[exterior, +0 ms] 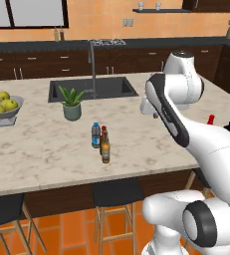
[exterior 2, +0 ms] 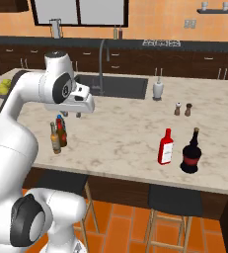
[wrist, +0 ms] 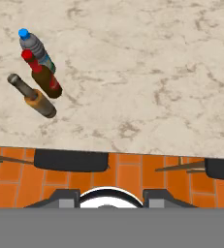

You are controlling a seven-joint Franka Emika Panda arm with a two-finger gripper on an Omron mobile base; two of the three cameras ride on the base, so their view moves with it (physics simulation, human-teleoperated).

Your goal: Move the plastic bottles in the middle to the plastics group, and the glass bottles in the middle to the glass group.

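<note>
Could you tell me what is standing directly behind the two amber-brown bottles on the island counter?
Behind the amber-brown bottles stands the water bottle, upright with its blue cap, on the marble counter. Its lower side toward the red-topped bottle is covered, so contact cannot be judged.

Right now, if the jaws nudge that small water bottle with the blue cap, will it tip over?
Probably: the water bottle stands upright on a narrow base, so a high push may topple it. It likely hits the red-topped amber bottle close beside it. Clear plastic suggests it is light.

A bowl of green apples (exterior: pixel 3 106) sat at the marble counter's (exterior: pixel 42 149) far end, a potted plant (exterior: pixel 71 103) beside the dark sink (exterior: pixel 94 88); salt and pepper shakers (exterior 2: pixel 183 109) stood near a white soap dispenser (exterior 2: pixel 158 89).
</note>
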